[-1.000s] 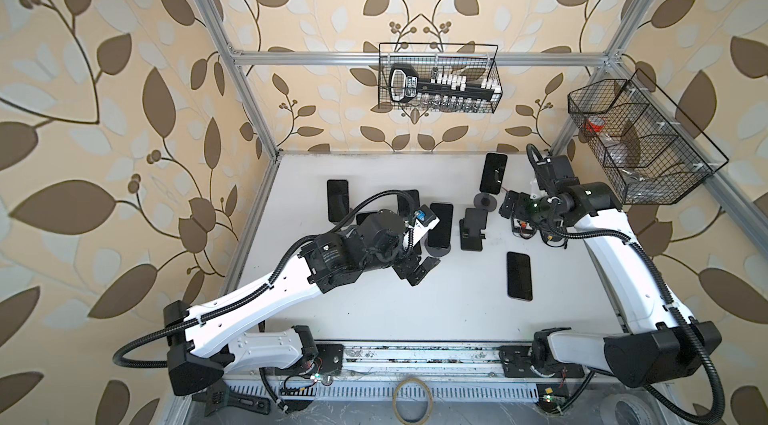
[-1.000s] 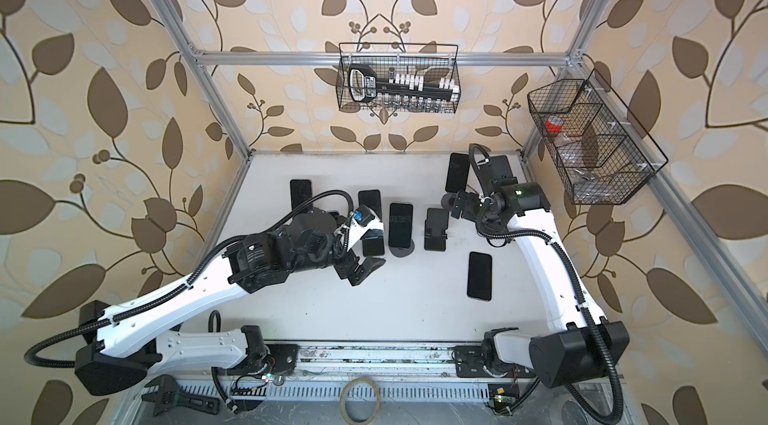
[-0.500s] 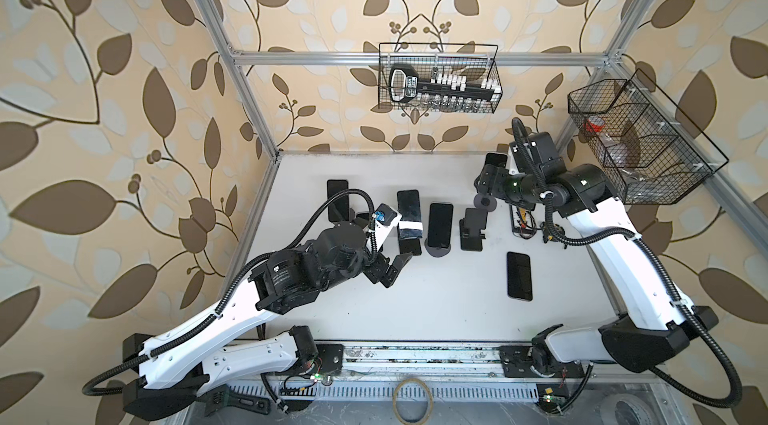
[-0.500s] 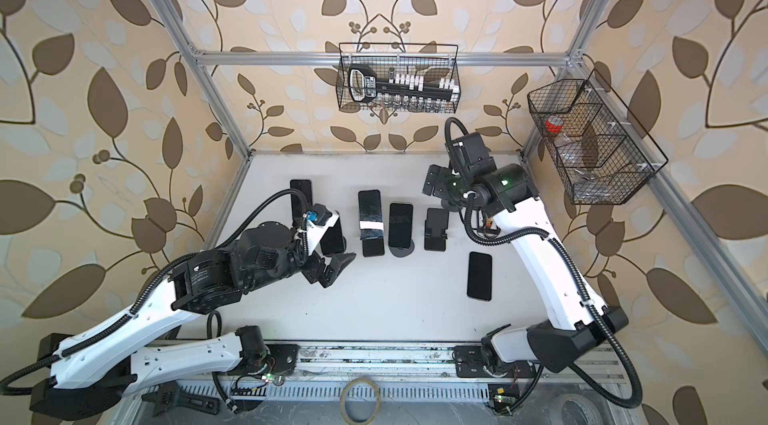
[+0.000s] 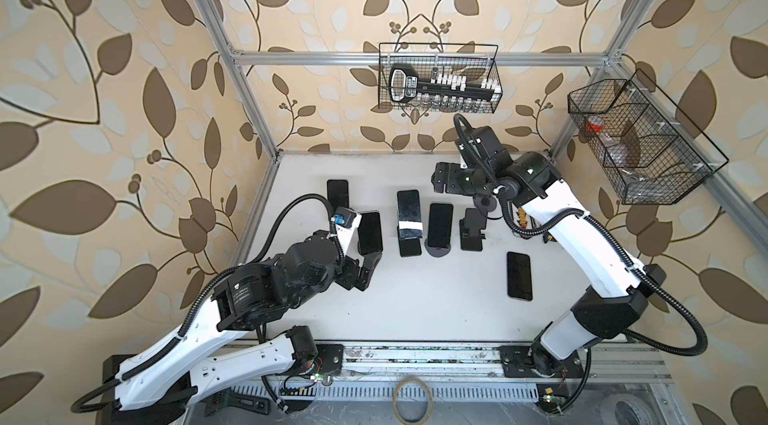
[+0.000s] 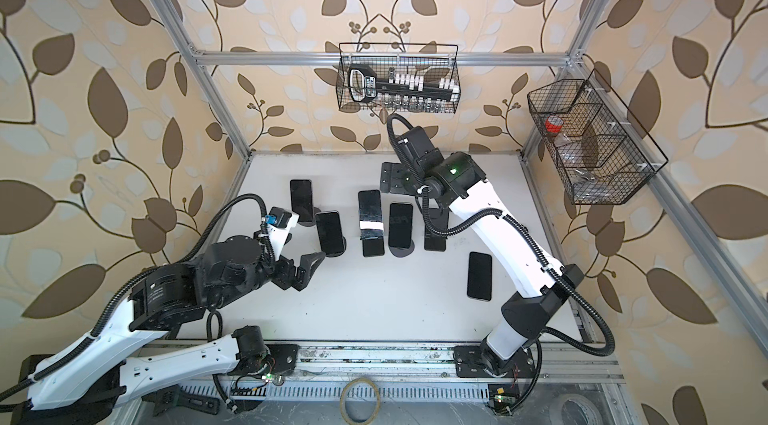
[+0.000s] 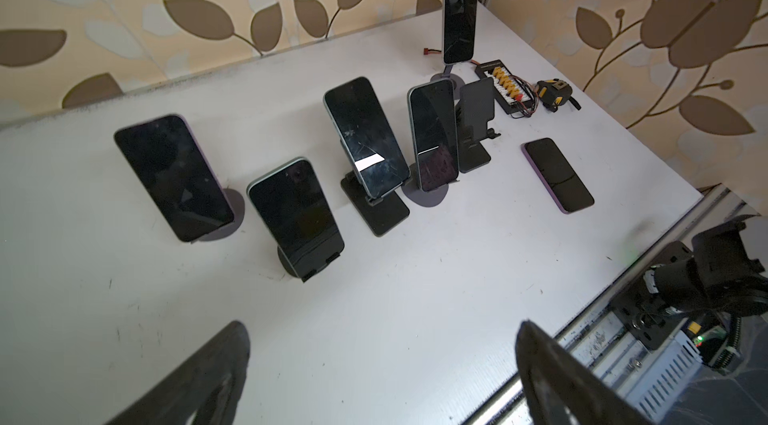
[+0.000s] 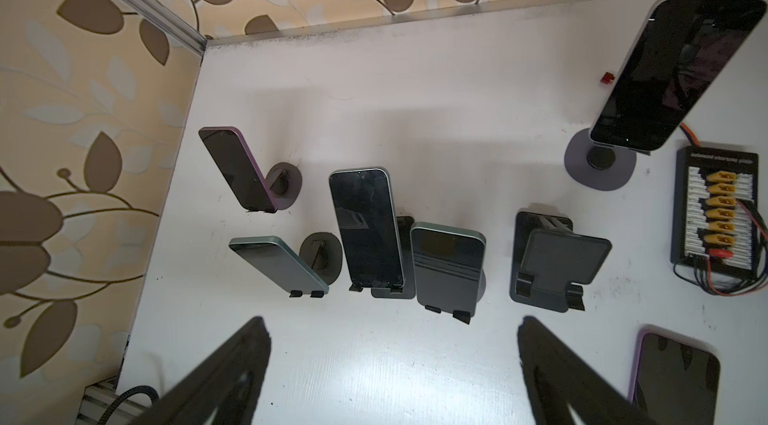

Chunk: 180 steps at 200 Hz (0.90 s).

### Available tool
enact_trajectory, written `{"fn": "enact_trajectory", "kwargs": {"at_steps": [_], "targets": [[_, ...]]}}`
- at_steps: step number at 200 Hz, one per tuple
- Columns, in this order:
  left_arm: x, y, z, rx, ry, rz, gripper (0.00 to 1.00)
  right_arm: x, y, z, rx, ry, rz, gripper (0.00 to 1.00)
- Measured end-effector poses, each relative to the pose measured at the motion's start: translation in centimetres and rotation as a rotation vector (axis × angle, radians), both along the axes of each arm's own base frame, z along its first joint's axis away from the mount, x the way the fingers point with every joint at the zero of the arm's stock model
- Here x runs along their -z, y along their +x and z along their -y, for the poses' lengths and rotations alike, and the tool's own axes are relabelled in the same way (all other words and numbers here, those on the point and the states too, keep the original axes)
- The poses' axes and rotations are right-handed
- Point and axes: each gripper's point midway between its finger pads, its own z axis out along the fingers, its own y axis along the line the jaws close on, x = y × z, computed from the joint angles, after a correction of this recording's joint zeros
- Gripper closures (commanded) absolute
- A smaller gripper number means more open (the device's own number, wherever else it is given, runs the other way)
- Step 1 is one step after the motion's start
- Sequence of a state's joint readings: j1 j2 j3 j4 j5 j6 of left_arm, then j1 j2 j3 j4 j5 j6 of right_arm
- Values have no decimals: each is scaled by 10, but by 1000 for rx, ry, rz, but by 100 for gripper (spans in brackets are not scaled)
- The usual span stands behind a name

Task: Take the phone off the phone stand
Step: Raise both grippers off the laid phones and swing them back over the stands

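Observation:
Several dark phones lean on black phone stands in a row across the white table (image 5: 415,302): one at the back left (image 5: 337,193), then one (image 5: 370,232), one with a white glare (image 5: 409,213) and one (image 5: 439,225). An empty stand (image 5: 471,229) follows. Another phone (image 7: 459,16) sits on a tall stand (image 8: 600,163); my right arm hides that phone in both top views. One phone (image 5: 519,276) lies flat. My left gripper (image 5: 365,269) (image 7: 382,327) is open, in front of the row. My right gripper (image 5: 438,178) (image 8: 392,321) hangs open above the back.
A charger board with yellow plugs (image 8: 719,211) and a tape measure (image 7: 555,90) lie at the right. Wire baskets hang on the back wall (image 5: 438,78) and right wall (image 5: 640,140). Aluminium frame posts stand at the table's corners.
My left gripper has drawn back to the left, away from the middle phones. My right gripper has risen and swung left and back from beside the empty stand.

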State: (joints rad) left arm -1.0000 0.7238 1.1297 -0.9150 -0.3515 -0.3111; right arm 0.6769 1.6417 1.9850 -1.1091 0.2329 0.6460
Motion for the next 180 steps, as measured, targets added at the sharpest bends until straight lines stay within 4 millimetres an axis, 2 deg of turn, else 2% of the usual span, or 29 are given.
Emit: {"fn": "enact_trajectory", "kwargs": {"at_steps": [53, 97, 180], "targets": [[3, -9, -26, -86, -36, -33, 2, -9, -2, -36, -65, 3, 39, 9], [5, -12, -34, -112, -36, -55, 4, -10, -9, -51, -96, -4, 52, 9], [14, -14, -52, -219, -33, -115, 5, 20, -18, -101, -156, -46, 37, 9]]}}
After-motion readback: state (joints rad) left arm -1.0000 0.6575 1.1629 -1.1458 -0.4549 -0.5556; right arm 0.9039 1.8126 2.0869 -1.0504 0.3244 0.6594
